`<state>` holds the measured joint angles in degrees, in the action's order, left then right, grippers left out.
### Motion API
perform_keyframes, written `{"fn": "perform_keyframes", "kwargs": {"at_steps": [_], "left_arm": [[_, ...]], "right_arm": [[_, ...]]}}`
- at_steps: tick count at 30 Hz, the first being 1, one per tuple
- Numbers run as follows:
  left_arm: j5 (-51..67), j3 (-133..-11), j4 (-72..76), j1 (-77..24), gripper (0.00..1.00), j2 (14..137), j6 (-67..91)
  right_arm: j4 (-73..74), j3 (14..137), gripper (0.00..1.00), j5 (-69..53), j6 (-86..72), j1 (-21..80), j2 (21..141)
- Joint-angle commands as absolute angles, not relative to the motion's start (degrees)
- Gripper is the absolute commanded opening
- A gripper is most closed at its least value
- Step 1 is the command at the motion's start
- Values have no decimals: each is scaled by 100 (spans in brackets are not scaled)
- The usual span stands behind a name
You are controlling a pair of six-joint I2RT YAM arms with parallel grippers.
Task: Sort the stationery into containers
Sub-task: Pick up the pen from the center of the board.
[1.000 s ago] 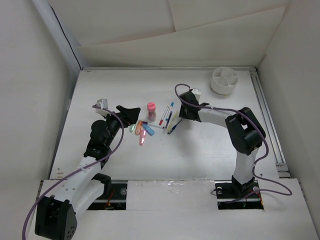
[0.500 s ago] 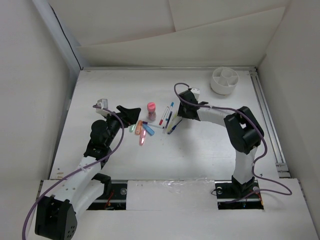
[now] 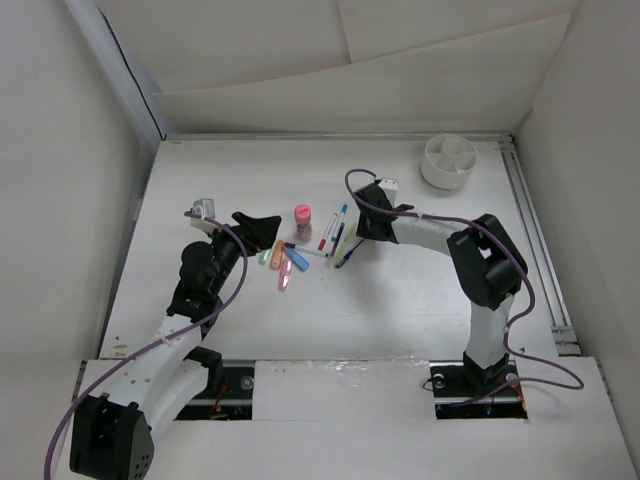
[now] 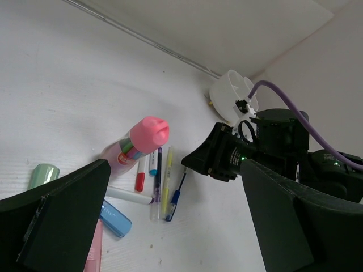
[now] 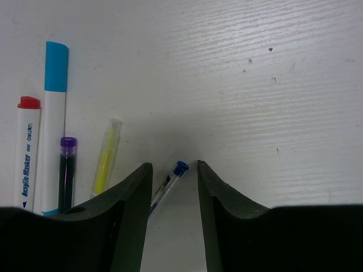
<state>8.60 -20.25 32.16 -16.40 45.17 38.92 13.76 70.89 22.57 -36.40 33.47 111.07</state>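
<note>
The stationery lies mid-table: a pink capped bottle [image 3: 303, 220] stands upright, with several highlighters [image 3: 285, 264] to its left and thin pens [image 3: 334, 232] to its right. My right gripper [image 5: 174, 167] is down at the table and open. A blue pen [image 5: 169, 182] lies between its fingers, its cap level with the tips and a gap showing on the right side. A yellow pen [image 5: 106, 158], a purple one [image 5: 67, 170] and two white markers [image 5: 55, 113] lie just to its left. My left gripper [image 3: 262, 225] hovers open beside the highlighters, holding nothing. The white divided container [image 3: 449, 160] stands at the back right.
The left wrist view shows the bottle [image 4: 139, 141], the pens [image 4: 165, 184] and the right gripper [image 4: 212, 158] facing them, with the container [image 4: 231, 97] behind. White walls close in the table on three sides. A rail [image 3: 535, 240] runs along the right edge.
My right gripper has crept slightly left toward the pens, its jaws narrowing a little around the blue pen. The left arm has stayed still.
</note>
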Motion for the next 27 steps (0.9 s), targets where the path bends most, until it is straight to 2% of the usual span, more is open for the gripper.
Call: {"fn": "perform_keyframes", "kwargs": {"at_steps": [1, 5, 19, 27], "left_arm": [[949, -2004, 3560, -1644, 100, 4377, 3938], [949, -2004, 3560, -1644, 100, 4377, 3938], [896, -1952, 3560, -1644, 100, 4377, 3938], [896, -1951, 3560, -1644, 100, 4377, 3990]], "right_arm": [[1652, 7154, 43, 2259, -3788, 3428, 10986], [1652, 7154, 38, 2136, -3841, 3428, 11039], [1477, 7154, 1, 2057, -3780, 3270, 10916], [1415, 7268, 0, 2381, -3437, 3270, 10136]]}}
